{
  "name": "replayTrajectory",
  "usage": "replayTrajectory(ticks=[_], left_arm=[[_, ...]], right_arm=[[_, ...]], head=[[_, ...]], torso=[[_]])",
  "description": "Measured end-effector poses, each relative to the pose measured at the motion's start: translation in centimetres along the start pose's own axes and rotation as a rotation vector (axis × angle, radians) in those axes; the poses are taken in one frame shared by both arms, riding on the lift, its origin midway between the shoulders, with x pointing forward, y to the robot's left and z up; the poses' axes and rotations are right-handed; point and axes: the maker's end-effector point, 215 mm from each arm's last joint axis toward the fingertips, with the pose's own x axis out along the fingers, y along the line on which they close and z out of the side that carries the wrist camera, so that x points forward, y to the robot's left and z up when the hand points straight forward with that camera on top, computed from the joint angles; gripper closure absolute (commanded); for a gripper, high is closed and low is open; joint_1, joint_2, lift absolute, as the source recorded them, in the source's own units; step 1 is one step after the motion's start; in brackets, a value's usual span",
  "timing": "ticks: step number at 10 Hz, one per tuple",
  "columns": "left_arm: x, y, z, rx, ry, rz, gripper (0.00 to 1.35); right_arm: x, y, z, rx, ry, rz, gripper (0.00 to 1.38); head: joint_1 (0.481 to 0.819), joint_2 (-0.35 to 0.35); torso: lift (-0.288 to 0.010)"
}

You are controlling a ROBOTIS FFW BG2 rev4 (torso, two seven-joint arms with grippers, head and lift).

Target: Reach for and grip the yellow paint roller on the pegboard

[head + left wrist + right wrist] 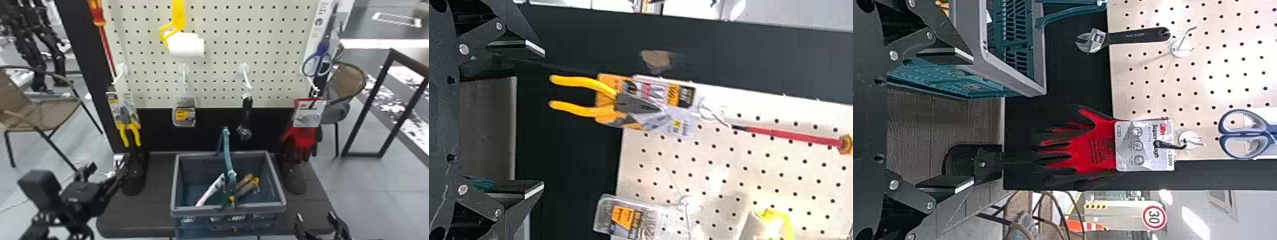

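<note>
The yellow paint roller (186, 44) with its white sleeve hangs high on the pegboard (217, 28), left of centre; its handle runs out of the head view's top edge. Part of the same roller (774, 222) shows at a lower corner of the left wrist view. My left gripper (119, 169) is at the lower left, well below the roller and apart from it. In its wrist view the left gripper (543, 117) stands open, nothing between its fingers. Low at the right is my right gripper (314, 218), far from the roller; the right gripper (973, 120) is open and empty too.
A basket (228, 209) holding tools, its handle raised, stands on the dark table (140, 217). Hooks hold yellow pliers (129, 132), a small pack (184, 113), a wrench (245, 116) and red gloves (301, 140). Blue scissors (319, 62) and a red screwdriver (107, 48) hang higher up.
</note>
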Motion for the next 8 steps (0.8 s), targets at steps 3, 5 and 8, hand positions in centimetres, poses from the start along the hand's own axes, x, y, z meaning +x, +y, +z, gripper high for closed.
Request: replayTrajectory(ticks=[3, 5, 8], left_arm=[[3.2, -0.9, 5.0, 0.005, -0.007, -0.086, 0.35], [6.2, -2.5, 9.9, 0.01, -0.058, -0.147, 0.36], [9.2, -4.5, 17.1, 0.035, -0.129, -0.227, 0.36]], right_arm=[[0.0, 0.4, -0.9, 0.005, 0.02, 0.008, 0.41], [0.2, 0.9, -1.4, 0.009, 0.032, 0.018, 0.41], [0.5, 1.4, -1.7, 0.014, 0.043, 0.029, 0.41]], head=[[0.549, 0.0], [0.549, 0.0], [0.549, 0.0]], torso=[[-0.1], [-0.1], [-0.1]])
